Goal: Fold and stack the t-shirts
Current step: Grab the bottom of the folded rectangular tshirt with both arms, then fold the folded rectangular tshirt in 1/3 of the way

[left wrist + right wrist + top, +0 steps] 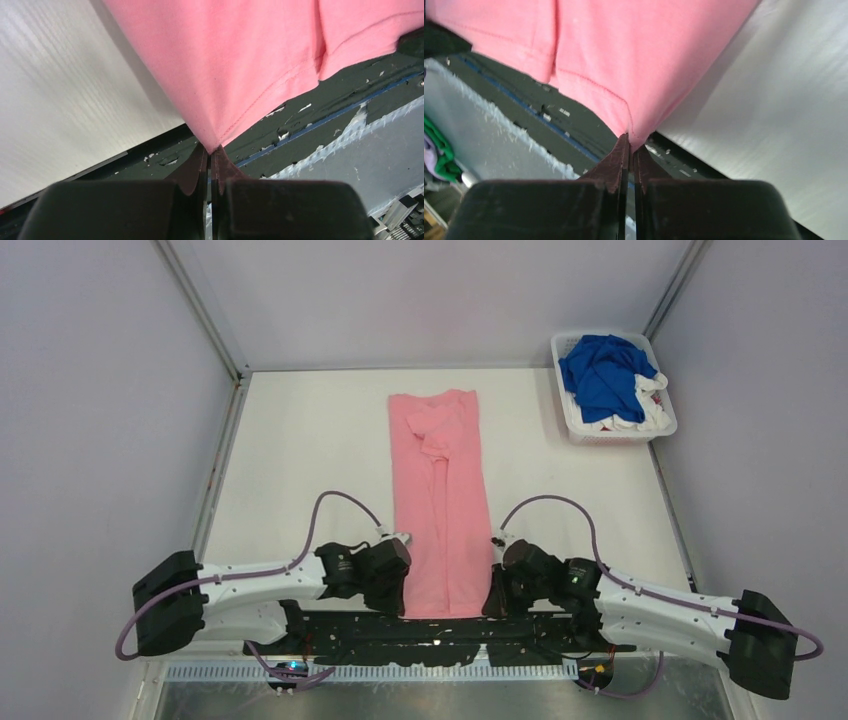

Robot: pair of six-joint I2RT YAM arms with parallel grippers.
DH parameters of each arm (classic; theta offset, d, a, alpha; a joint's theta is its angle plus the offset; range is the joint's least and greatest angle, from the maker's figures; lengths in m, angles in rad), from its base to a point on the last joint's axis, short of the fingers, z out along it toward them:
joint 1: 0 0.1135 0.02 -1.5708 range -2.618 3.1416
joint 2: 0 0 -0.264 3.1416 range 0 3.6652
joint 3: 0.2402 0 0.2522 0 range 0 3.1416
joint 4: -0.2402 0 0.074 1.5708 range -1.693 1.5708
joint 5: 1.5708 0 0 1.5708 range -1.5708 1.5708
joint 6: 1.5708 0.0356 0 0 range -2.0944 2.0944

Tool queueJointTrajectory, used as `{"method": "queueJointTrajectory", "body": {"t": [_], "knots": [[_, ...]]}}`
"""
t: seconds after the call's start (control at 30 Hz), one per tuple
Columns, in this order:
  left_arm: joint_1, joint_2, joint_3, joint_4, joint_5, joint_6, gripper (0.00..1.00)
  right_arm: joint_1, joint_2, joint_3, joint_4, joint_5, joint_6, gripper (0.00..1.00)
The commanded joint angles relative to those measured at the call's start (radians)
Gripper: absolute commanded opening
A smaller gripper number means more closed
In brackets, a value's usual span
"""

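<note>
Two robot arms reach inward from the near edge of a white table (300, 460), seen from above. Between them lies a light pink t-shirt (440, 510), folded into a long, narrow strip that runs straight away from the arms toward the far side, with a small bunched fold of cloth near its far end. The left gripper (210, 150) is pinched closed on the strip's near left corner. Its wrist camera shows two dark fingers pressed together, with the stitched pink hem drawn to a point between their tips. The right gripper (630, 137) mirrors it, clamped on the near right corner, the cloth gathered into its tips in the same way. Both held corners sit over a dark, scuffed plate (440, 635) along the table's near edge. Well apart from the pink shirt, at the far right corner of the table, stands a white slatted basket (662, 427). It holds a crumpled royal blue t-shirt (603, 370) lying on top of white t-shirts (648, 412).
</note>
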Motion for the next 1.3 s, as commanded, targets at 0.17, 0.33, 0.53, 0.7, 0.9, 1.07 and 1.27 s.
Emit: {"method": "queueJointTrajectory", "body": {"t": [0.17,0.33,0.53,0.7,0.9,1.07,1.27], "knots": [[-0.004,-0.131,-0.042,-0.045,0.012,-0.017,0.0,0.128,0.037,0.047,0.092,-0.013,0.057,0.05],[0.035,-0.136,-0.013,0.021,0.021,0.04,0.0,0.127,0.027,0.088,0.083,0.076,0.044,0.05],[0.161,-0.093,0.065,0.058,0.032,0.129,0.0,0.031,0.06,0.2,0.043,0.148,-0.063,0.05],[0.315,-0.035,0.128,0.117,0.096,0.183,0.0,-0.127,0.137,0.271,0.118,0.12,-0.171,0.05],[0.442,0.1,0.278,0.107,0.103,0.242,0.0,-0.258,0.298,0.391,0.207,0.098,-0.249,0.05],[0.536,0.2,0.394,0.08,0.112,0.275,0.0,-0.357,0.414,0.499,0.231,0.088,-0.295,0.05],[0.631,0.344,0.534,0.036,0.137,0.313,0.0,-0.469,0.569,0.604,0.25,0.05,-0.323,0.05]]}}
